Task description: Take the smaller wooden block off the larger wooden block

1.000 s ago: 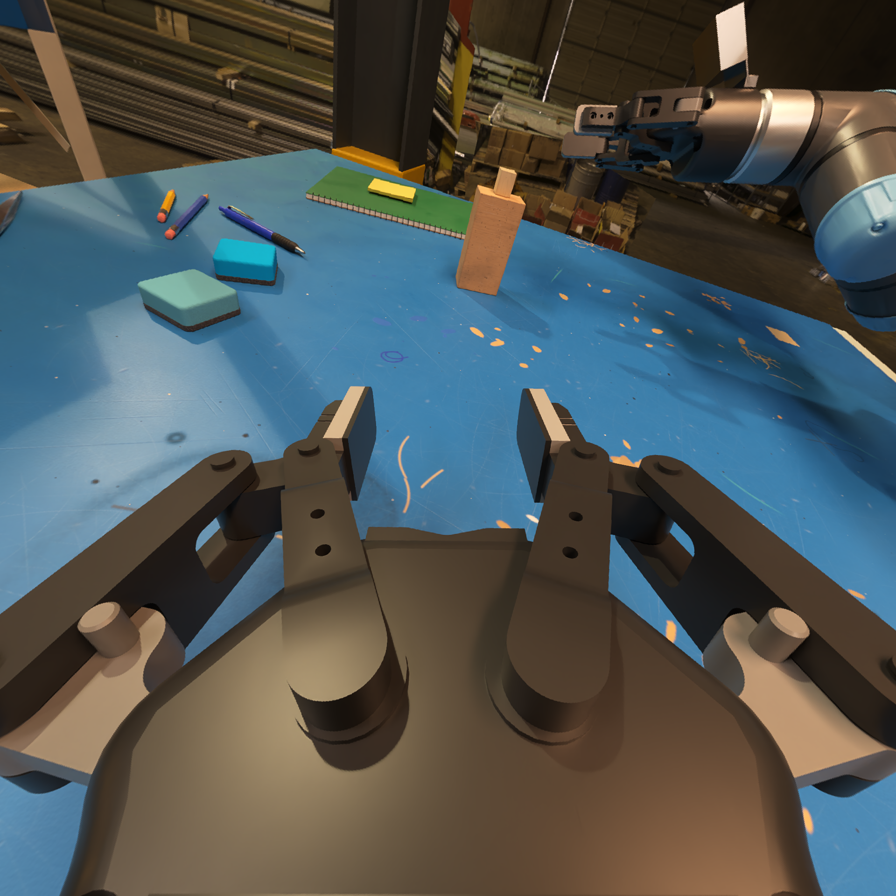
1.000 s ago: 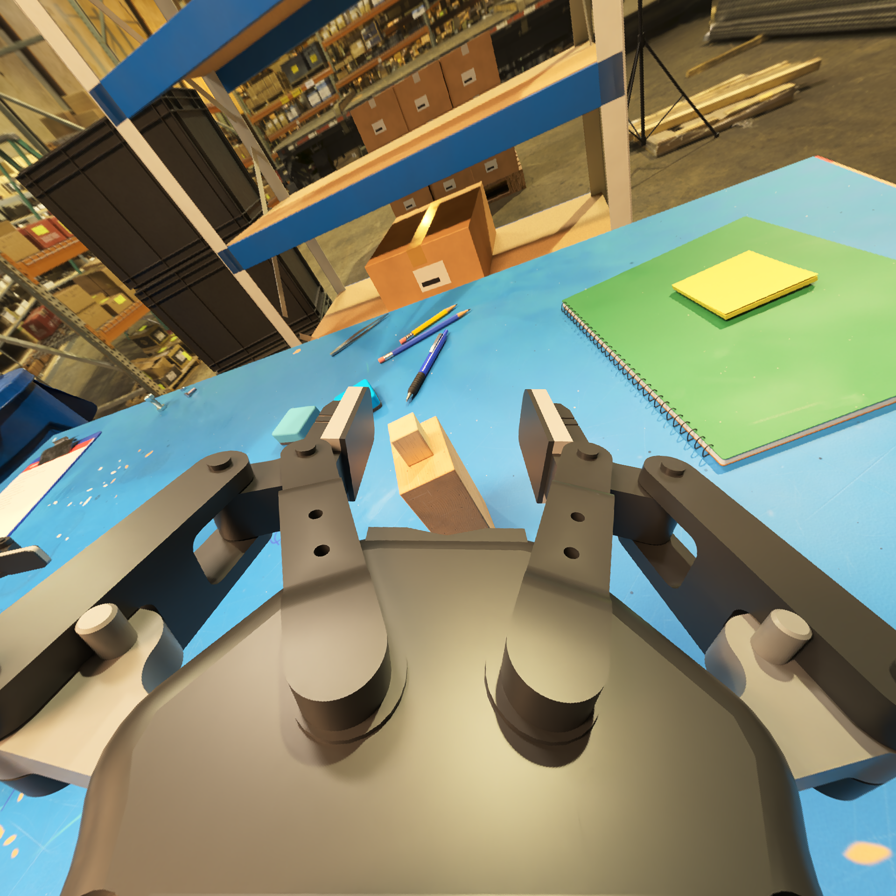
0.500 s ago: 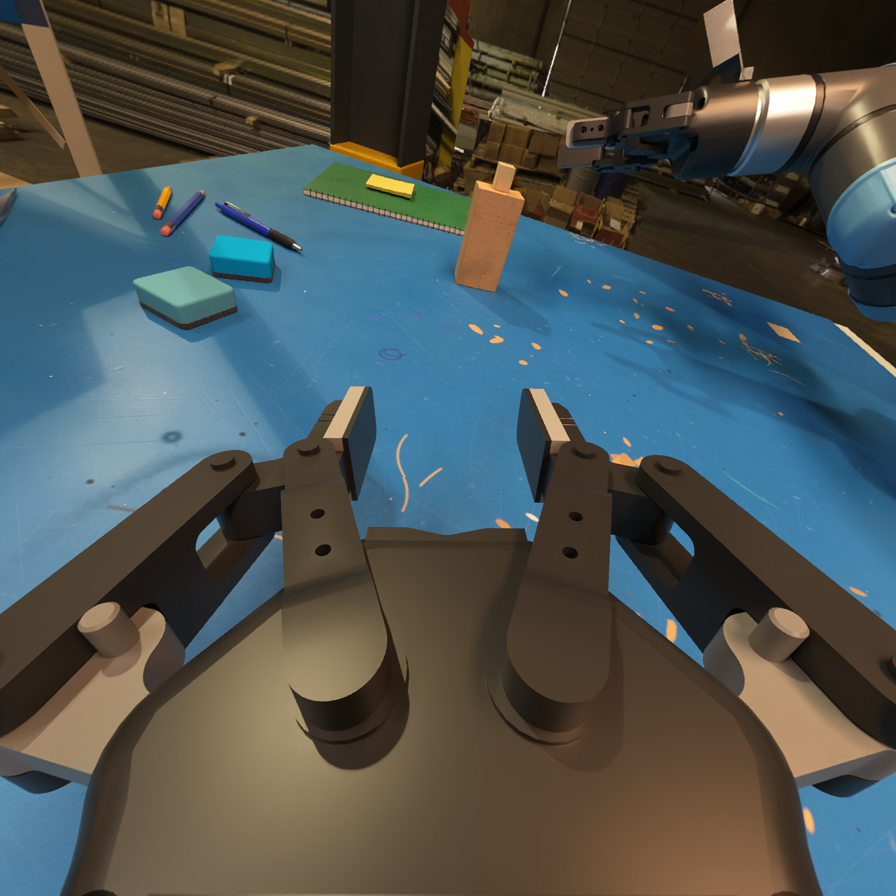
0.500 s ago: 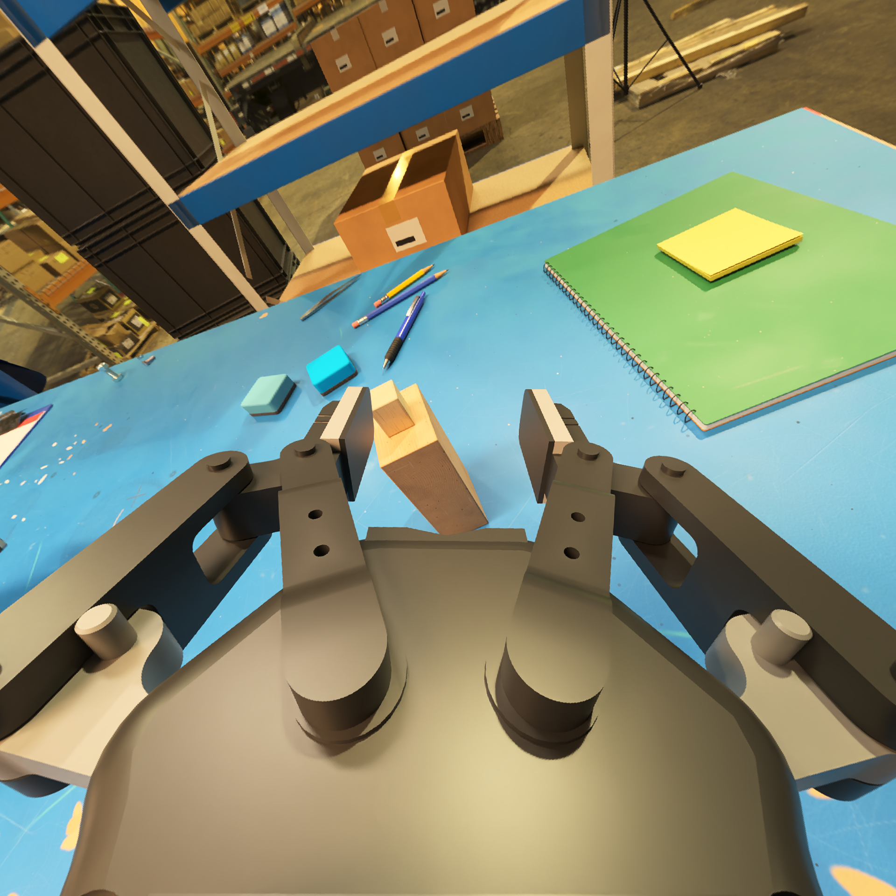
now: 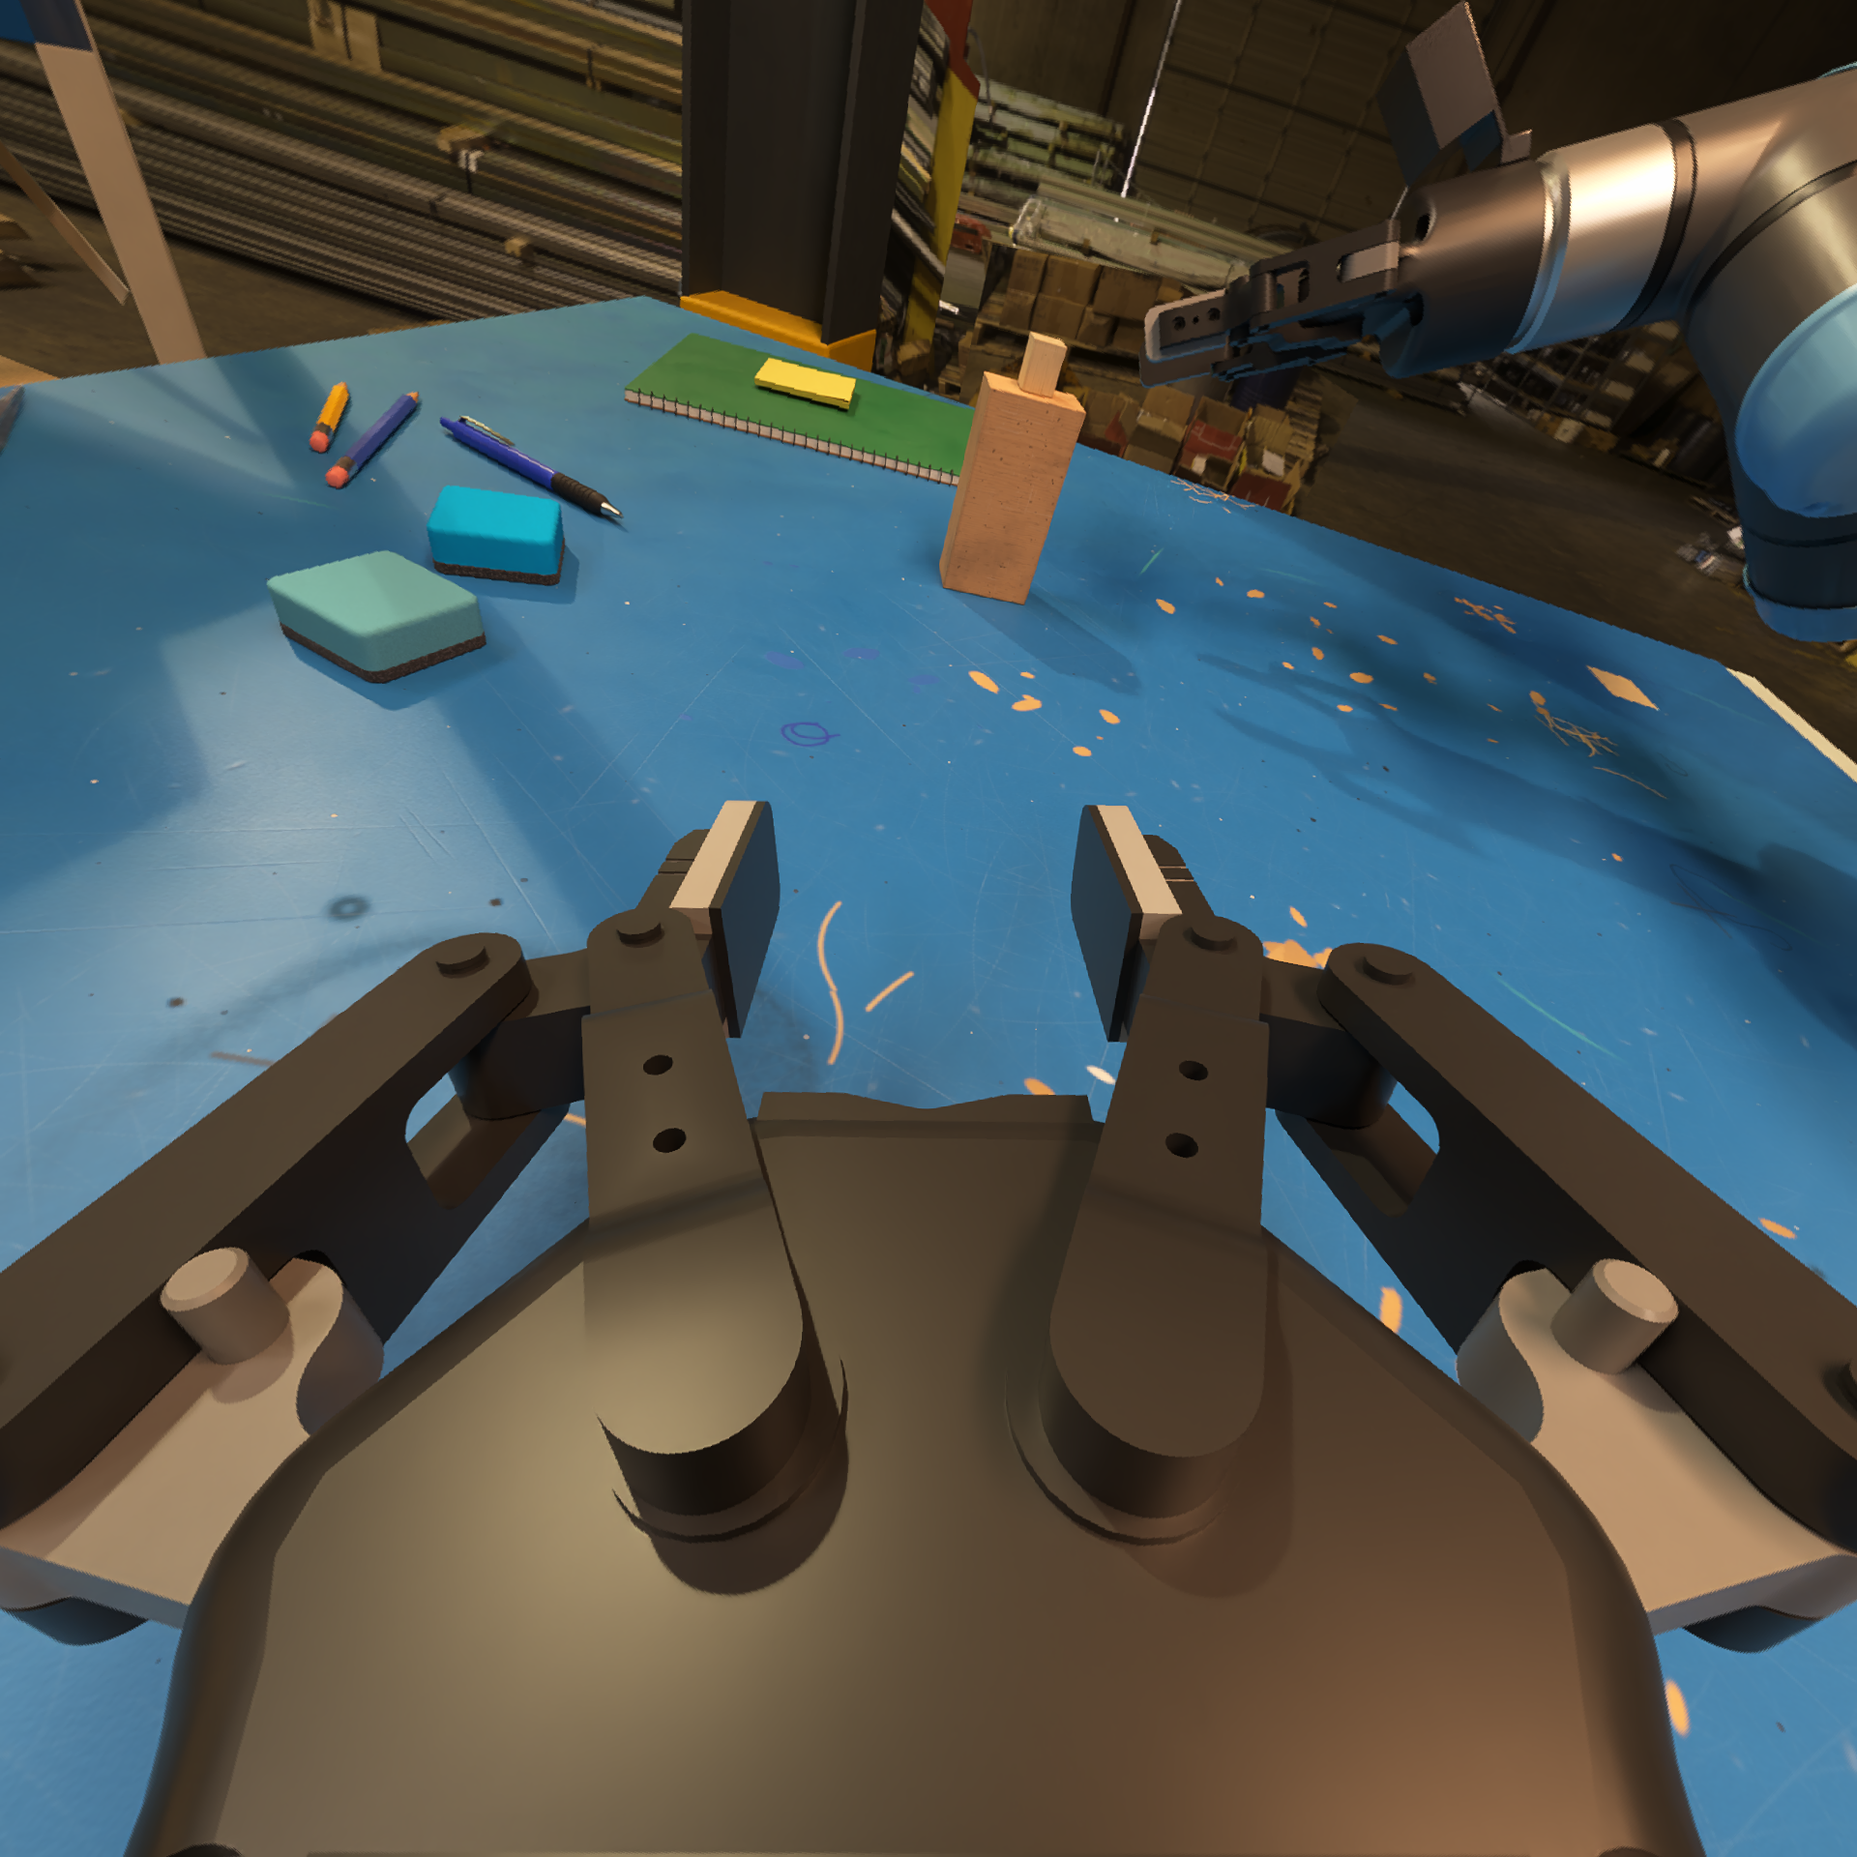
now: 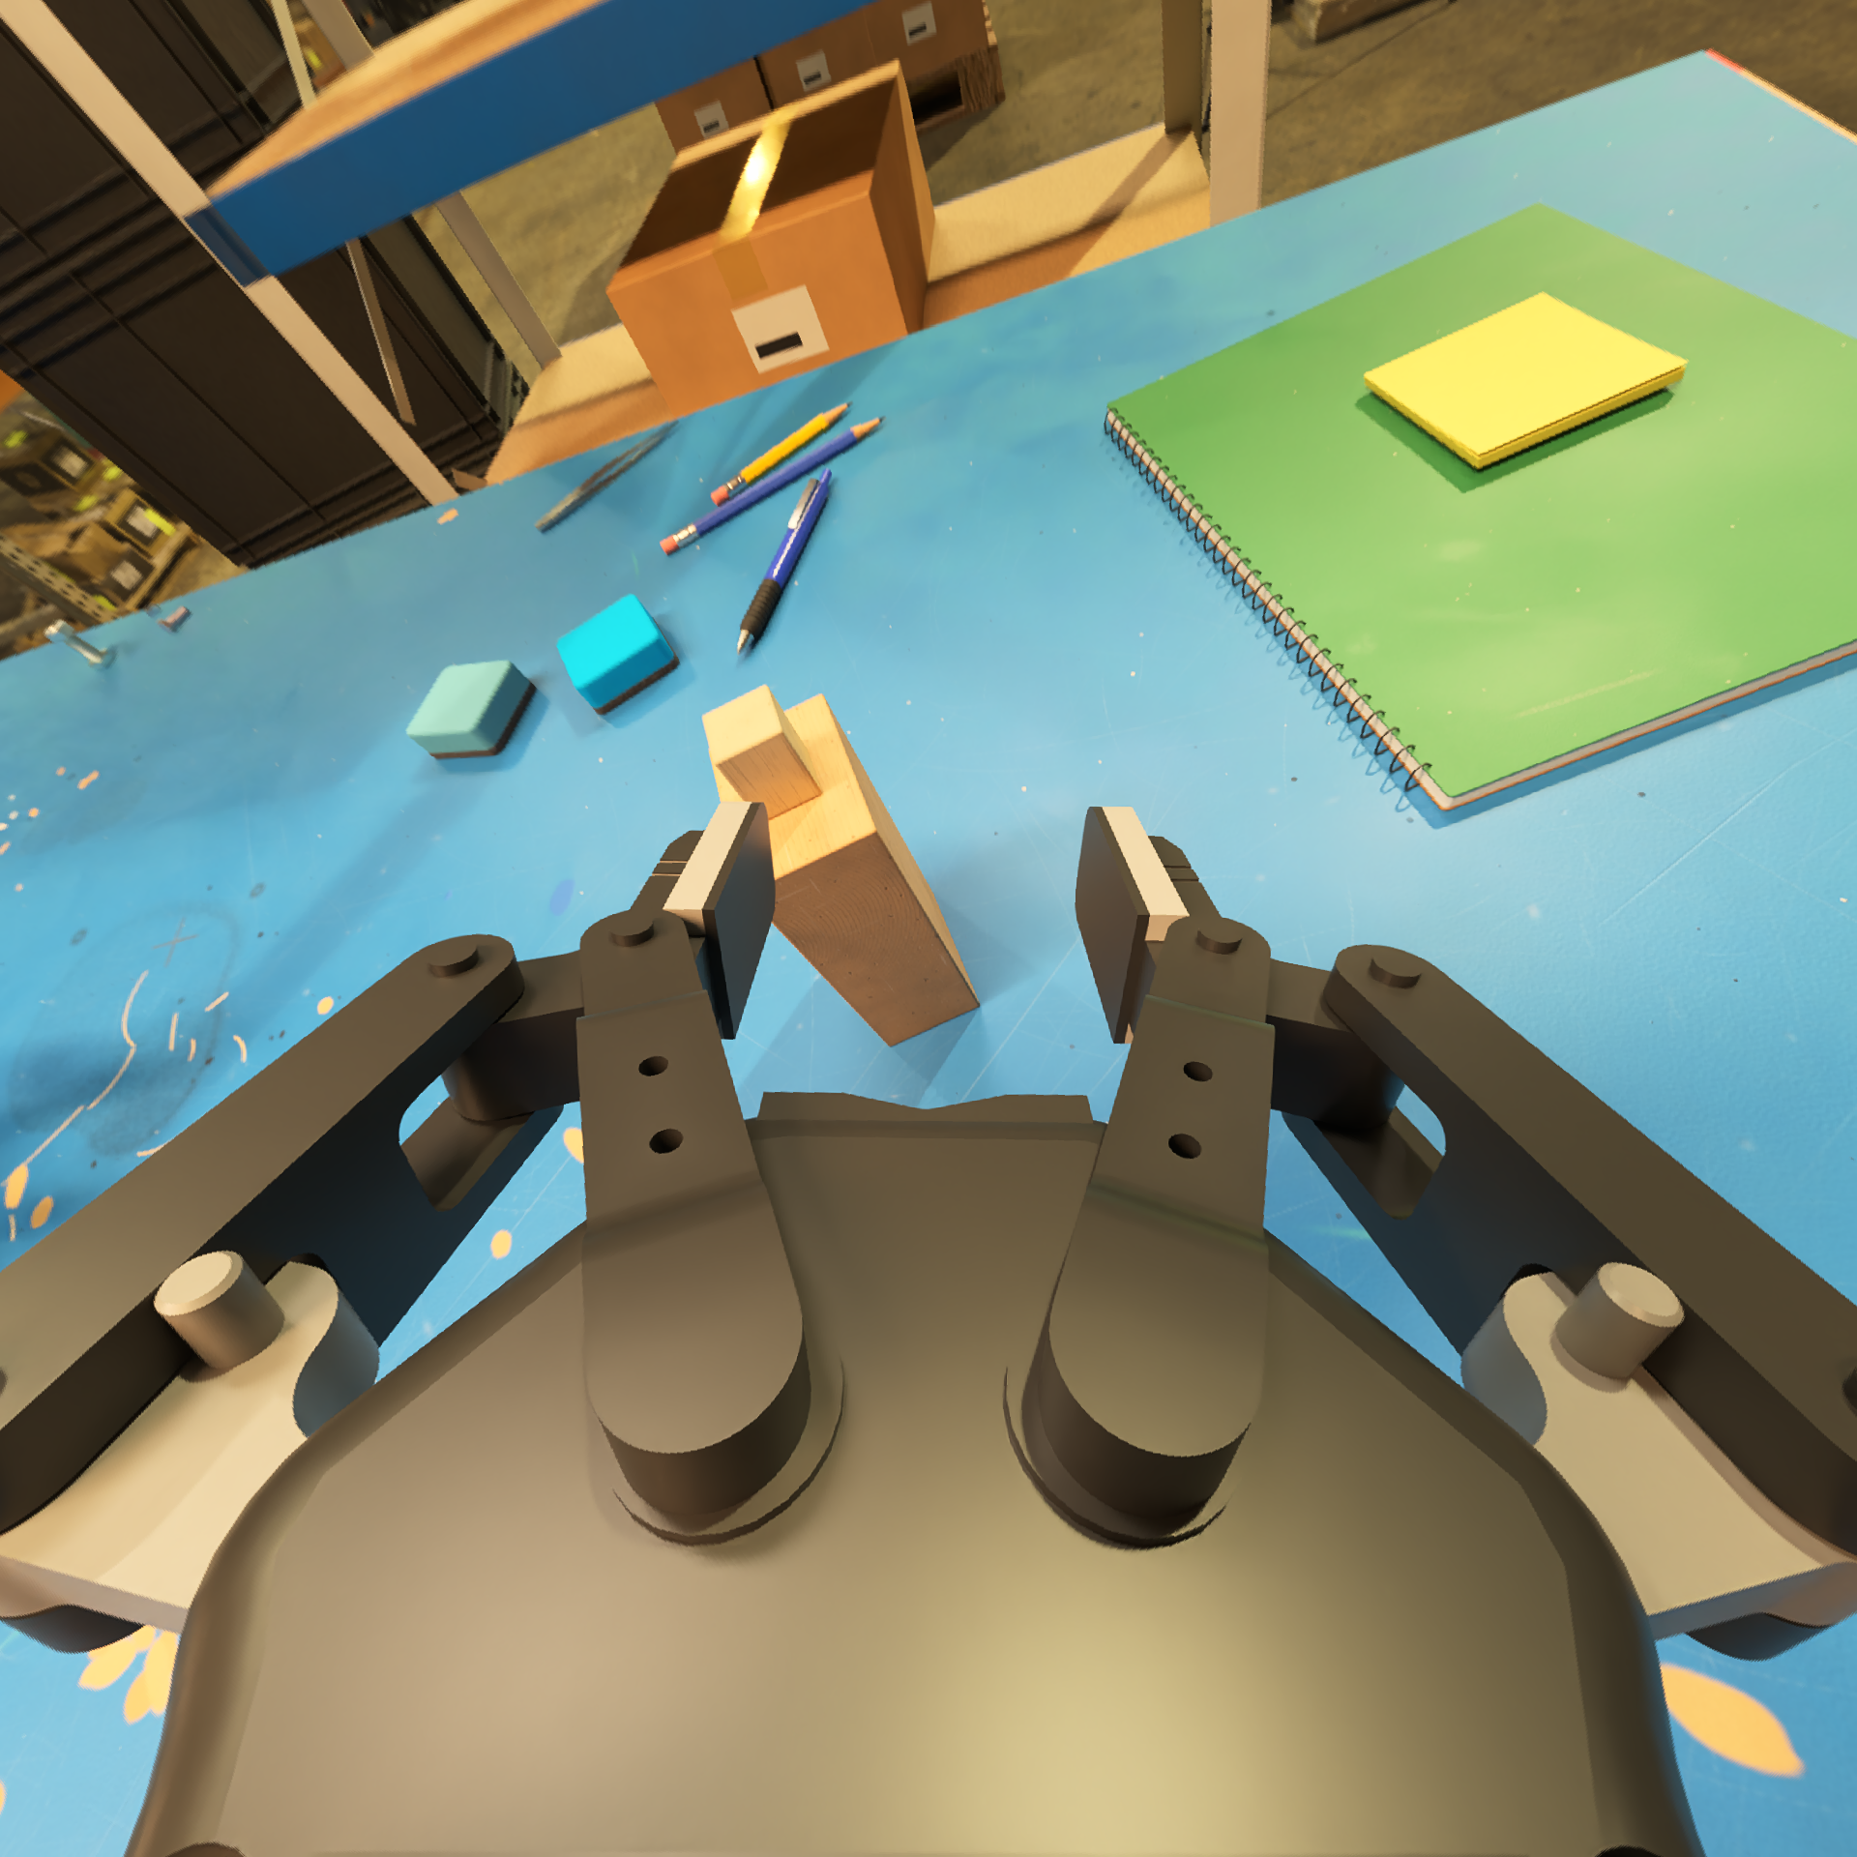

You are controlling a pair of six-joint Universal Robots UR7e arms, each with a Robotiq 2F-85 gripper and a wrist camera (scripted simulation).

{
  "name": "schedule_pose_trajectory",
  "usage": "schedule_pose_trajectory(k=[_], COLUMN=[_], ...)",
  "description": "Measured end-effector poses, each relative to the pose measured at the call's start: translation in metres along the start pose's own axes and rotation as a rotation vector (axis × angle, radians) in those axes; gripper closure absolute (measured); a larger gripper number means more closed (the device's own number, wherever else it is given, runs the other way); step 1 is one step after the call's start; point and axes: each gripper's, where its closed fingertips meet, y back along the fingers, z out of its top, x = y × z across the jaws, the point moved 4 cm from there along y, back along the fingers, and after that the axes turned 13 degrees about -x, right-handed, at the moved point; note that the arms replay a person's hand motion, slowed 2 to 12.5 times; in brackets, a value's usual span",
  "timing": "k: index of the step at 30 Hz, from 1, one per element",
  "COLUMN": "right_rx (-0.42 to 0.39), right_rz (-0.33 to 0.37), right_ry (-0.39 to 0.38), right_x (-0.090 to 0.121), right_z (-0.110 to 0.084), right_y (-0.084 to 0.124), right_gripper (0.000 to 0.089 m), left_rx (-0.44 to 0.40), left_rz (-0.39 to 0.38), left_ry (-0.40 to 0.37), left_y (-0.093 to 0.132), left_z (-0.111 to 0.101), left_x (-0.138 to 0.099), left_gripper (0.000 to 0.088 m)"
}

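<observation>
A tall larger wooden block [image 5: 1010, 492] stands upright on the blue table, with the smaller wooden block [image 5: 1042, 360] on its top. In the right wrist view the smaller block [image 6: 759, 749] sits on the larger block [image 6: 854, 884] just ahead of my left finger. My right gripper [image 6: 919, 904] is open and empty, above and behind the blocks; it also shows in the left wrist view [image 5: 1186, 337], to the right of the small block at about its height. My left gripper [image 5: 924, 904] is open and empty, low over the table, far from the blocks.
A green spiral notebook [image 6: 1507, 563] with a yellow pad [image 6: 1522, 377] lies to the right. Two erasers [image 6: 615, 651] [image 6: 470, 705], a pen [image 6: 784, 563] and two pencils [image 6: 769, 487] lie beyond the blocks. A cardboard box [image 6: 774, 241] and shelving stand past the table edge.
My right gripper has come down and tilted its fingers downward, closer to the blocks, which now sit ahead and to the left of its fingers. My left gripper has barely moved.
</observation>
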Motion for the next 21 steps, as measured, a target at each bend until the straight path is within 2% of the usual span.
schedule_pose_trajectory(k=[12, 21], right_rx=[0.147, 0.225], right_rz=[-0.051, -0.081], right_ry=[0.08, 0.136], right_x=[-0.002, -0.004], right_z=[-0.018, -0.025], right_y=[-0.005, -0.007], right_gripper=[0.0347, 0.0347], left_rx=[0.002, 0.008], left_rz=[-0.003, -0.002], left_ry=[-0.002, -0.012], left_y=[-0.001, -0.001], left_z=[0.0, 0.0], left_x=[-0.001, -0.002], left_gripper=[0.0352, 0.0352])
